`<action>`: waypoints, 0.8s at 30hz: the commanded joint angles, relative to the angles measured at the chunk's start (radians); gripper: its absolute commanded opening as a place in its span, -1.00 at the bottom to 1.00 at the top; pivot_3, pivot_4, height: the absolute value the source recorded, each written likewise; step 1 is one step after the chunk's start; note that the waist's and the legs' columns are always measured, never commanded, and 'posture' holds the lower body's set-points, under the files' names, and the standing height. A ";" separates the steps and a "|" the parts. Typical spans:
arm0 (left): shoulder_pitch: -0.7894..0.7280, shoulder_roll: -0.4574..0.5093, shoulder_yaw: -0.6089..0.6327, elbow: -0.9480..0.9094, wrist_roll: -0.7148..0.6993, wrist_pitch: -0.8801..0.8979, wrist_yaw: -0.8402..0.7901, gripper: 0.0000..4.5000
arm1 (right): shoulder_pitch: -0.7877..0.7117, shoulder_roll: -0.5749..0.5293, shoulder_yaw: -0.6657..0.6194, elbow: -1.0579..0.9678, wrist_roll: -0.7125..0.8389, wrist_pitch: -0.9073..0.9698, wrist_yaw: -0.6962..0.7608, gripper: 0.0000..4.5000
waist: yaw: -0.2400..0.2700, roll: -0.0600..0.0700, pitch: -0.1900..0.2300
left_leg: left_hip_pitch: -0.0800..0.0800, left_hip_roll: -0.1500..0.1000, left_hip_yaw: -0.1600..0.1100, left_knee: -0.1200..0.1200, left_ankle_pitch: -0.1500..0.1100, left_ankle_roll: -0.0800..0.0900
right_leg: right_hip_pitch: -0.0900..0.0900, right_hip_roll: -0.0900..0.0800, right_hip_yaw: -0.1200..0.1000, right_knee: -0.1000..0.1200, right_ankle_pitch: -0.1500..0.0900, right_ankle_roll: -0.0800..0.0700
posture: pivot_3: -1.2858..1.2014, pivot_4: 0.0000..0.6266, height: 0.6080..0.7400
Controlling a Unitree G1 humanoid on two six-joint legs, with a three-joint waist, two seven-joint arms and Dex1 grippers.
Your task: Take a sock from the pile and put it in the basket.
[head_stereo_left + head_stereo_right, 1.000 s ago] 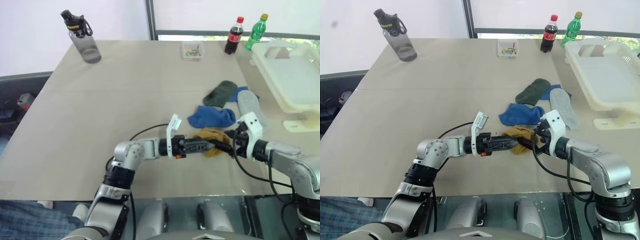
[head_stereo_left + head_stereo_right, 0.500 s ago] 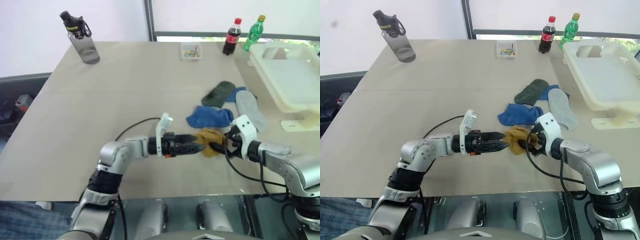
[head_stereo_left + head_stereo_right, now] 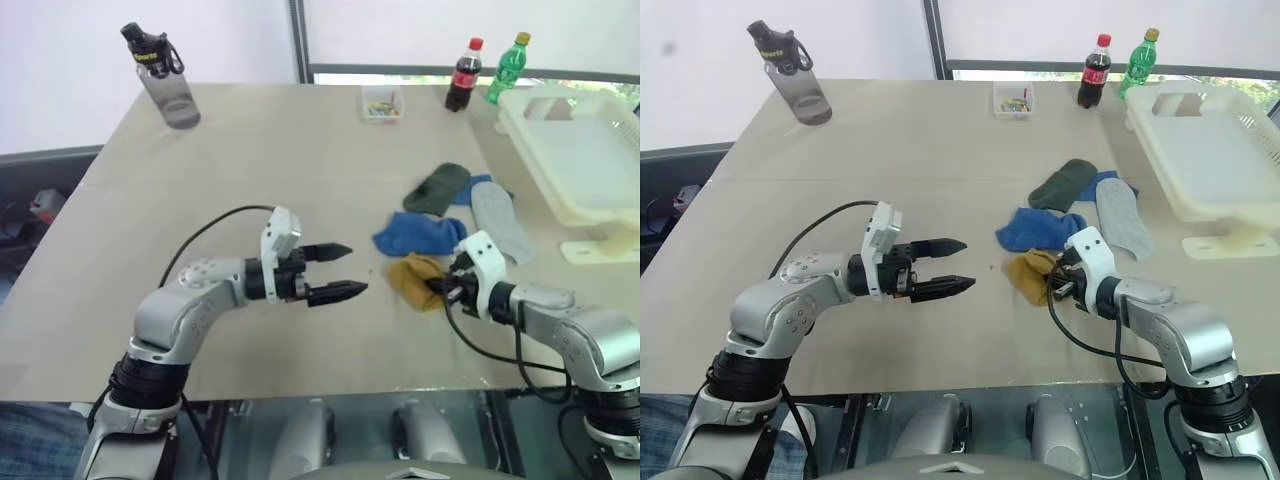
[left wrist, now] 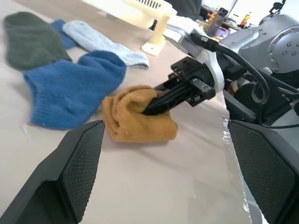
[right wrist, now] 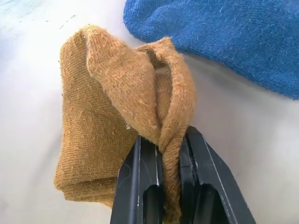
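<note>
Right wrist view has the right hand clamped together on a fold of the yellow sock, its two black fingers pinching the cloth from both sides. That sock lies bunched on the table, touching the edge of the blue sock just behind it. From the head views, the right hand reaches in low from the right side, its tips buried in the yellow sock

Left hand hangs above the table to the left of the yellow sock, clear of it, with its fingers spread wide apart and nothing between them. It points toward the right hand

Behind the blue sock sit the rest of the pile: a dark green sock, a pale grey sock beside it, and a bit of another blue one between the two. The basket stands at the far right of the table, well apart from the yellow sock, and looks bare inside

At the far edge are a dark water bottle, a small clear box, a cola bottle and a green bottle
</note>
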 commanded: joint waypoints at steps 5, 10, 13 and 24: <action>0.000 0.008 0.018 -0.053 0.011 -0.051 0.005 1.00 | 0.019 -0.030 0.063 0.043 -0.024 -0.007 0.030 -0.98 | 0.000 0.000 0.000 | 0.000 0.000 0.000 0.000 0.000 0.000 | 0.000 0.001 0.000 0.000 0.000 0.000 | 0.03 -0.52 1.00; -0.002 0.011 0.027 -0.057 0.011 -0.062 0.007 1.00 | 0.005 -0.063 0.006 0.000 0.011 -0.055 0.094 -0.98 | 0.000 0.000 0.000 | 0.000 0.000 0.000 0.000 0.000 0.000 | 0.000 0.001 0.000 0.000 0.000 0.000 | 0.03 -0.52 1.00; -0.033 -0.026 0.060 -0.061 0.023 -0.145 0.029 1.00 | -0.039 -0.150 -0.071 -0.032 0.035 -0.100 0.174 -0.98 | 0.003 0.002 0.004 | -0.001 0.000 0.000 0.000 0.000 0.000 | -0.001 0.001 0.000 0.000 0.000 0.000 | 0.03 -0.52 1.00; -0.115 -0.128 0.063 -0.029 0.081 -0.307 0.103 1.00 | -0.360 -0.337 -0.314 0.372 0.015 -0.201 0.205 -0.98 | 0.006 0.004 0.011 | -0.005 0.000 0.001 0.001 0.000 0.000 | -0.002 0.000 0.000 -0.002 0.000 0.000 | 0.03 -0.52 1.00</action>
